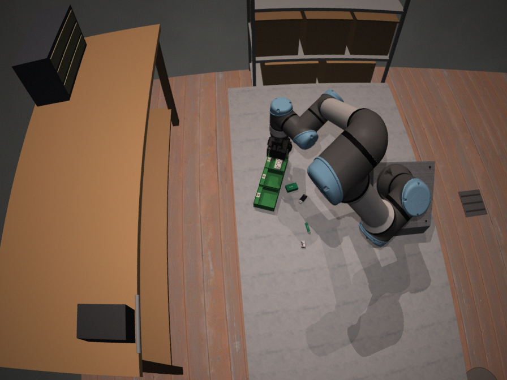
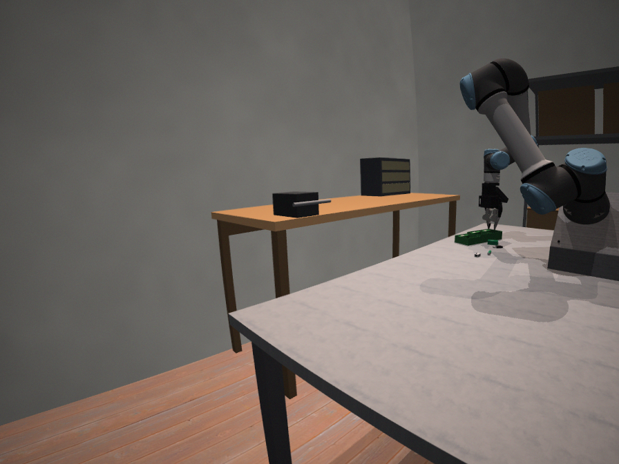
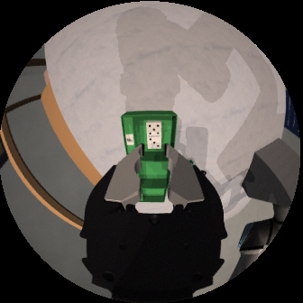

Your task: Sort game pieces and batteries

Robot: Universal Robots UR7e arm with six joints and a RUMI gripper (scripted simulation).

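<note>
A row of three joined green bins (image 1: 270,181) lies on the grey table; it also shows in the far side view (image 2: 477,237). A white domino (image 3: 154,133) lies in the end bin (image 3: 150,131); it shows in the overhead view too (image 1: 278,163). My gripper (image 3: 154,144) hangs straight above this bin, its fingers a little apart with nothing between them. The bin labels are too small to read. On the table beside the bins lie a green block (image 1: 291,187), a small black piece (image 1: 302,198), a green battery (image 1: 306,227) and a small white piece (image 1: 303,244).
The arm's base block (image 1: 409,196) stands to the right of the loose pieces. A wooden table (image 1: 81,196) with two black boxes stands off to the left. A shelf unit (image 1: 323,40) stands behind the table.
</note>
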